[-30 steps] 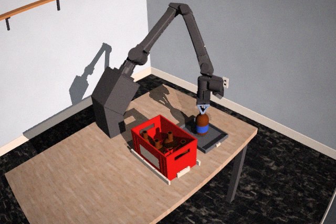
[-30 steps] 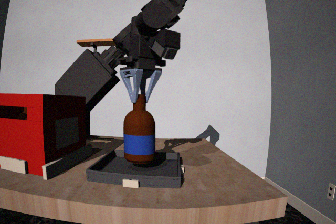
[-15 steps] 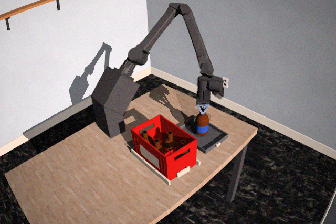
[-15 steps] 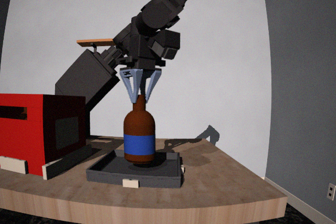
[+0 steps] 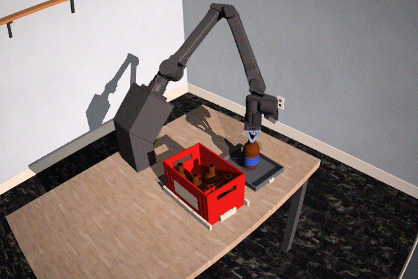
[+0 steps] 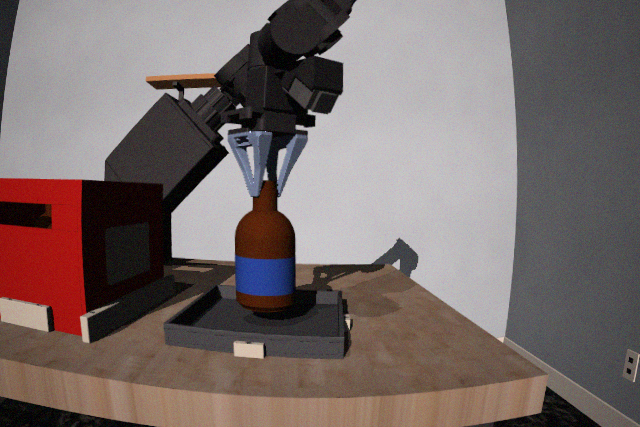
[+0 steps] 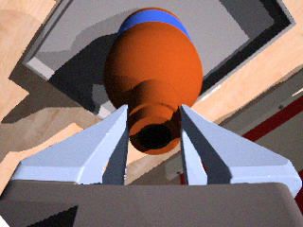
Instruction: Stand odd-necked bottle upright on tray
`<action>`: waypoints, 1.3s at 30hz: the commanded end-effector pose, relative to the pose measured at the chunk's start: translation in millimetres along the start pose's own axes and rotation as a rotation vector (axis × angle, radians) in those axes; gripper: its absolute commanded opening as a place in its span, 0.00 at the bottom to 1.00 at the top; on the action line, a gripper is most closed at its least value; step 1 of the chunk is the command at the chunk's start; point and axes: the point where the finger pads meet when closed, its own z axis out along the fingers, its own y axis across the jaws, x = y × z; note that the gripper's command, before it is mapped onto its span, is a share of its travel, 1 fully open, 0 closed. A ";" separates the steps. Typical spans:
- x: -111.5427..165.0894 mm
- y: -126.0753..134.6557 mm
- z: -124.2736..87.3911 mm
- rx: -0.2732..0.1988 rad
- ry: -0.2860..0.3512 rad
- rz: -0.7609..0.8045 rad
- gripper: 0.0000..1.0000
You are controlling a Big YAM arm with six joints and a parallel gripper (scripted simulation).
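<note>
A brown bottle with a blue band (image 6: 265, 251) stands upright over the grey tray (image 6: 256, 322), its base at or just above the tray floor. My gripper (image 6: 266, 189) is shut on the bottle's neck from above. The bottle (image 5: 251, 155) and tray (image 5: 259, 170) also show in the top view, with the gripper (image 5: 252, 139) on top. In the wrist view the two fingers clamp the neck of the bottle (image 7: 153, 78) above the tray (image 7: 189, 19). The red crate (image 5: 201, 179) holds several brown bottles (image 5: 202, 176).
The arm's dark base (image 5: 142, 123) stands behind the crate. The crate (image 6: 77, 251) sits left of the tray, between cream stop blocks (image 6: 25, 313). The table's curved edge (image 6: 465, 391) runs close to the tray's front and right.
</note>
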 end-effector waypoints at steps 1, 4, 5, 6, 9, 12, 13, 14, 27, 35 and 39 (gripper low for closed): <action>-2.2 -2.0 4.6 0.002 -0.003 -0.002 0.00; -2.2 -2.0 4.6 0.002 -0.003 -0.002 0.00; -2.2 -2.0 4.6 0.002 -0.003 -0.002 0.00; -2.2 -2.0 4.6 0.002 -0.003 -0.002 0.00; -2.2 -2.0 4.6 0.002 -0.003 -0.002 0.00; -2.2 -2.0 4.6 0.002 -0.003 -0.002 0.00; -2.1 -2.0 4.7 0.002 -0.003 -0.002 0.00; -2.1 -2.0 4.8 0.002 -0.003 -0.002 0.00; -0.4 -2.3 7.0 0.001 0.001 0.003 0.00; 1.3 -1.8 9.7 0.000 0.003 0.006 0.00; -0.6 -2.4 10.1 0.001 0.000 0.004 0.00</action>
